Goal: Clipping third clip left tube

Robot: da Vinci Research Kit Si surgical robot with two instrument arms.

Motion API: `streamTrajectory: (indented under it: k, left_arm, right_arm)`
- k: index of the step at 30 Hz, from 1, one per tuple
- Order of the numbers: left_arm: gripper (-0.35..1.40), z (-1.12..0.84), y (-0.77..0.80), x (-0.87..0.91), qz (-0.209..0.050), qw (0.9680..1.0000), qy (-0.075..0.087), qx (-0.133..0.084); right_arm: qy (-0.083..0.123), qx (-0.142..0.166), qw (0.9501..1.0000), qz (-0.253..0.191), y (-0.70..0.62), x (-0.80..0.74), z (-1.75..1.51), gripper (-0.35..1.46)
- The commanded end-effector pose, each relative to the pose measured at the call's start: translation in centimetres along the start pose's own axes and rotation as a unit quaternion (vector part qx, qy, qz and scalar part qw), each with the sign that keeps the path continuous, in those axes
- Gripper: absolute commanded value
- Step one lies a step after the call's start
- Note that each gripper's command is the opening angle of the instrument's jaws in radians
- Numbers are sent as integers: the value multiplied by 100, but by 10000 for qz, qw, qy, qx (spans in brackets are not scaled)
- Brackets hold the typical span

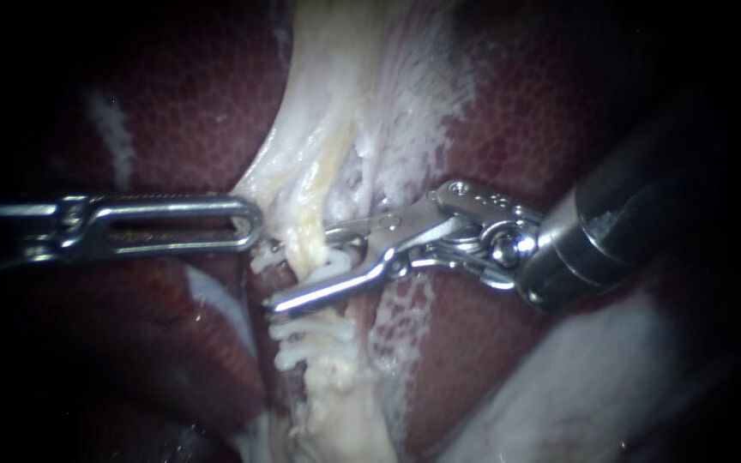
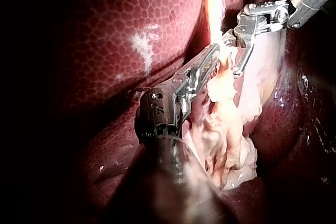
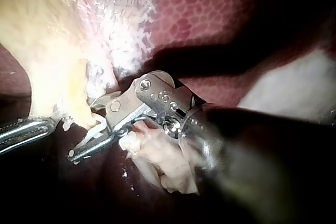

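A pale yellowish tube [image 1: 304, 225] runs down between dark red liver lobes. My right instrument [image 1: 302, 267] comes in from the right with its jaws set across the tube, one in front and one behind, still open. Two white clips [image 1: 310, 330] sit on the tube just below those jaws. My left instrument [image 1: 250, 225] lies level from the left. Its slotted jaws are together, holding the edge of the pale tissue [image 1: 261, 193] beside the tube. The right wrist view shows the right instrument [image 3: 92, 129] straddling the tube [image 3: 79, 103].
Liver [image 1: 173, 94] lies on both sides of the tube, with frayed white tissue [image 1: 413, 111] up and right of it. Loose pale tissue [image 2: 226, 129] hangs beside the left instrument [image 2: 210, 59] in its wrist view. The right instrument's dark shaft [image 1: 628, 214] fills the lower right of its own wrist view.
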Motion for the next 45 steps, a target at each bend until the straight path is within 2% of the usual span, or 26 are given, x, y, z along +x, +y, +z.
streamTrajectory:
  k: [1,8,11,12,14,17,22,45]
  left_arm:
    - [-35,0,0,0,1,10000,-2,0]
    - [-35,0,0,1,2,10000,-3,-1]
    - [-35,1,0,1,4,10000,-3,-2]
    - [-35,1,0,1,4,10000,-3,-2]
    - [-35,1,0,1,5,10000,10,-8]
    - [-35,1,0,1,5,10000,10,-8]
    - [-35,1,0,1,5,10000,10,-8]
    - [-35,2,-1,2,6,10000,8,-11]
  right_arm:
    - [2,-2,10000,1,0,1,-1,49]
    - [22,-70,10000,16,1,5,-5,44]
    - [-48,-173,9998,18,3,5,-7,35]
    - [-88,-273,9996,16,4,4,-9,27]
    - [-193,-414,9990,16,6,3,-13,-1]
    - [-208,-495,9986,29,11,2,-22,-35]
    - [-209,-501,9985,30,15,1,-32,-35]
    - [-234,-478,9986,2,14,-8,-29,-35]
